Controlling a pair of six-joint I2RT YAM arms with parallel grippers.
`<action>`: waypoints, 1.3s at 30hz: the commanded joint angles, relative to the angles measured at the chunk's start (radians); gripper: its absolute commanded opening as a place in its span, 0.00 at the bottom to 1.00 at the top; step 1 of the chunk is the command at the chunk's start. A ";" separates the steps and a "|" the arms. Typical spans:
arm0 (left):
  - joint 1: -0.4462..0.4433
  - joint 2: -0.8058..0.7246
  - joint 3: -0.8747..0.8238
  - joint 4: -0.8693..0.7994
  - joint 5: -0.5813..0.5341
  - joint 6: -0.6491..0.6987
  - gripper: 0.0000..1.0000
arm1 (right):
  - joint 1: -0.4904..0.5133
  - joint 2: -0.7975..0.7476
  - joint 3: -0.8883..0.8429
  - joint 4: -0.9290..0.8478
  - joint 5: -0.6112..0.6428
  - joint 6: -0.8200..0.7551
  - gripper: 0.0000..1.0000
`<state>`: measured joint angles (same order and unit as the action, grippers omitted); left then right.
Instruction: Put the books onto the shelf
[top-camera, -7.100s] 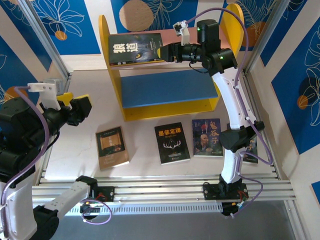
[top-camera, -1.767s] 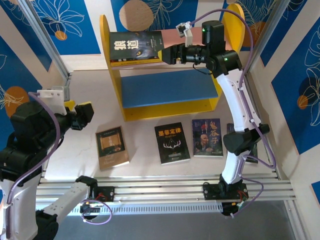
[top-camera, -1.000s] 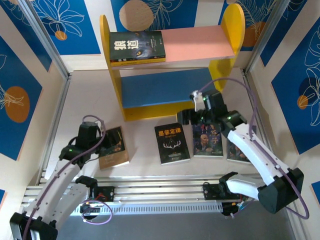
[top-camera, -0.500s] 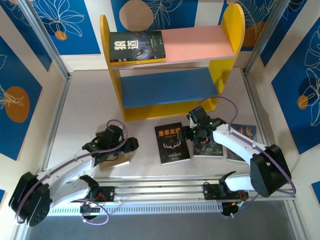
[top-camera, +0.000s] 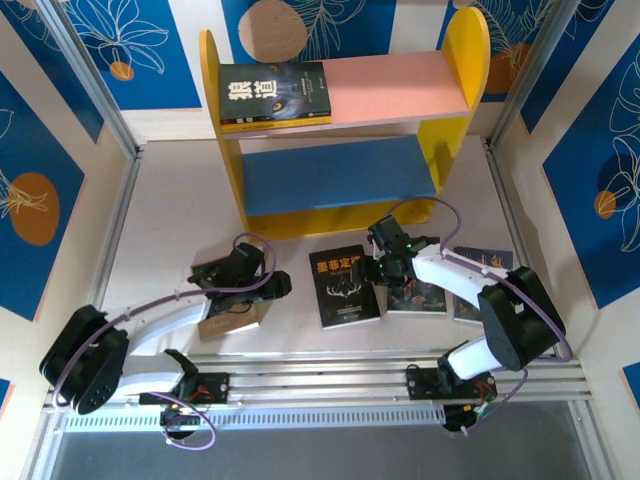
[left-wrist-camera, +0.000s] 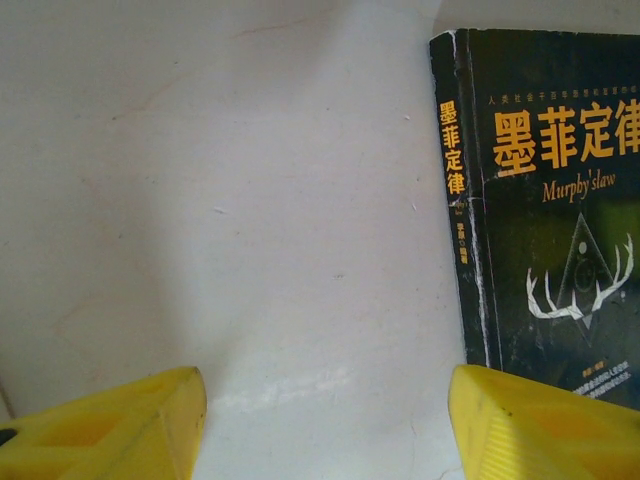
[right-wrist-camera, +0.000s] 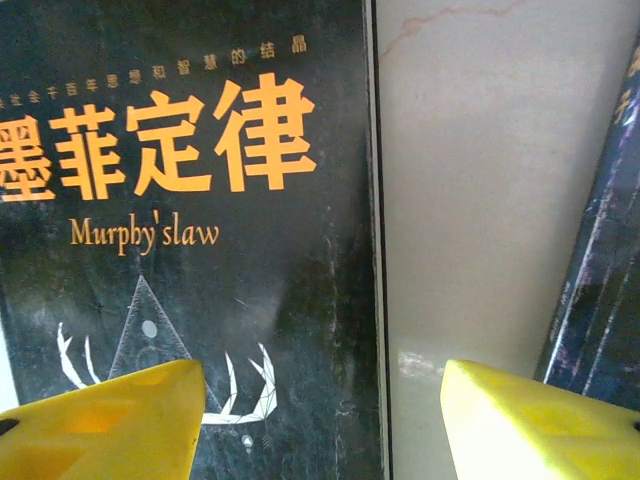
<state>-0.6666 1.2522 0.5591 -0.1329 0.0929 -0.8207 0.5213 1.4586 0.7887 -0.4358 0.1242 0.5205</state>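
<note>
The flat black paperback with orange title (top-camera: 345, 287), at lower centre below the yellow-sided wooden shelf (top-camera: 400, 85), is best taken by its right edge, with one finger worked underneath. That edge is straddled by the right gripper (right-wrist-camera: 320, 415), parted and empty. The left gripper (left-wrist-camera: 325, 420), equally parted, is poised over white tabletop (left-wrist-camera: 250, 200) left of the spine.

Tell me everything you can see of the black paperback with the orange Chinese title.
The black paperback lies flat, cover up, on the white tabletop before the yellow-sided shelf. Under the orange title stand "Murphy's law" and a white antlered triangle. Its left spine is creased and worn white. The left gripper hangs open over bare tabletop left of it and the right gripper over its right edge; contact unclear.
</note>
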 joint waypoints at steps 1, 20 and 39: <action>-0.014 0.032 0.032 0.032 0.009 0.025 0.66 | 0.010 0.015 -0.008 0.022 -0.017 0.019 0.64; -0.025 0.118 0.035 0.049 -0.011 0.025 0.65 | 0.101 0.110 0.021 0.086 -0.051 0.040 0.62; -0.026 0.168 0.010 0.096 0.007 0.003 0.65 | 0.203 0.207 0.080 0.158 -0.115 0.095 0.61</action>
<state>-0.6796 1.4082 0.5804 -0.0536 0.0963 -0.8108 0.7162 1.6463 0.8581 -0.2619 0.0185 0.6014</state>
